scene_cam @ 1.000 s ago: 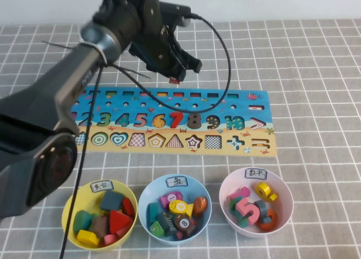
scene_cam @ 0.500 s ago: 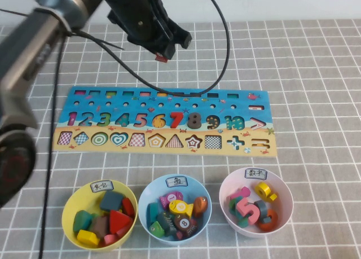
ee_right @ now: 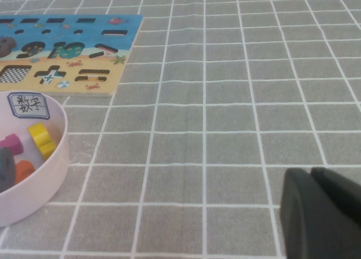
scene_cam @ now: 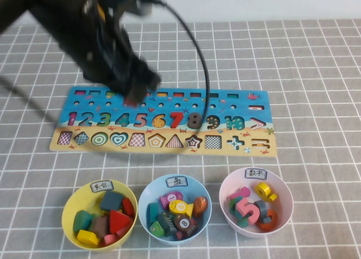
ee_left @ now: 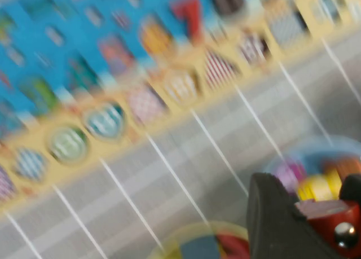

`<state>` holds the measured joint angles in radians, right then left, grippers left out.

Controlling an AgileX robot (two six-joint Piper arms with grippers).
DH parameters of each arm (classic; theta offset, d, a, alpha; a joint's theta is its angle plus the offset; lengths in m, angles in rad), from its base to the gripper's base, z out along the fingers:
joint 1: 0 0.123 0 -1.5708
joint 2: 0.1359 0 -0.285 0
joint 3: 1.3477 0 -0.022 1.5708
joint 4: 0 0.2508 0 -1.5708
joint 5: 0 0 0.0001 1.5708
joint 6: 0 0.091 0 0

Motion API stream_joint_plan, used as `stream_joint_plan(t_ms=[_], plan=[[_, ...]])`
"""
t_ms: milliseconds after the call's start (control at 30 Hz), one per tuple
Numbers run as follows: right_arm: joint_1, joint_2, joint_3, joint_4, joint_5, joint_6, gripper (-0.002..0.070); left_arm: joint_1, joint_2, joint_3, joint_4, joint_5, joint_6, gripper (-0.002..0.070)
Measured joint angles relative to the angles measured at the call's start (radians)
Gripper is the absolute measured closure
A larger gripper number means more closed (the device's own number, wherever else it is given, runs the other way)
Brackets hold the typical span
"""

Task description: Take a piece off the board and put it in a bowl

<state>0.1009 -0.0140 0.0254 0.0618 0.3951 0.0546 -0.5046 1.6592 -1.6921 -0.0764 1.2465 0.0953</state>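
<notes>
1. Grasp is done: the left gripper (ee_left: pixel 330 214) has its jaws clenched on the small red wooden fish-shaped piece (ee_left: pixel 333 222), seen between the dark fingers in the left wrist view.
2. From the high view, the left gripper (scene_cam: pixel 134 94) hangs blurred above the long wooden puzzle board (scene_cam: pixel 237 143) with its blue sea print, coloured numerals and cutouts; the piece is clear of the board, lifted off.
3. Carrying is under way, I judge; the light blue round plastic bowl (scene_cam: pixel 145 198), already holding other fish blocks, sits well apart from the jaws, on the near side of the board.
4. Remaining: bring the jaws over that bowl, between the yellow bowl (scene_cam: pixel 69 205) and pink bowl (scene_cam: pixel 285 194), and release.
5. Parked aside, the right gripper (ee_right: pixel 321 214) rests low over bare grey checked cloth (ee_right: pixel 225 101), jaws pressed together, holding nothing.
</notes>
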Motion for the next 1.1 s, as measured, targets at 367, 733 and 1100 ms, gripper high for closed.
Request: stream_joint_plan(t_ms=[367,733,1100], plan=[[0.0,0.0,0.0,0.0,0.0,0.0,0.0694,-0.184,-0.109,0.359,-0.009,-0.013,-0.075,0.0474],[0.0,0.0,0.0,0.0,0.0,0.0,0.0694,-0.214,-0.026,0.4,-0.019,-0.08,-0.114,0.0474],[0.0,0.0,0.0,0.0,0.0,0.0,0.0694,-0.214,0.104,0.4,0.036,-0.134,-0.13,0.0474]])
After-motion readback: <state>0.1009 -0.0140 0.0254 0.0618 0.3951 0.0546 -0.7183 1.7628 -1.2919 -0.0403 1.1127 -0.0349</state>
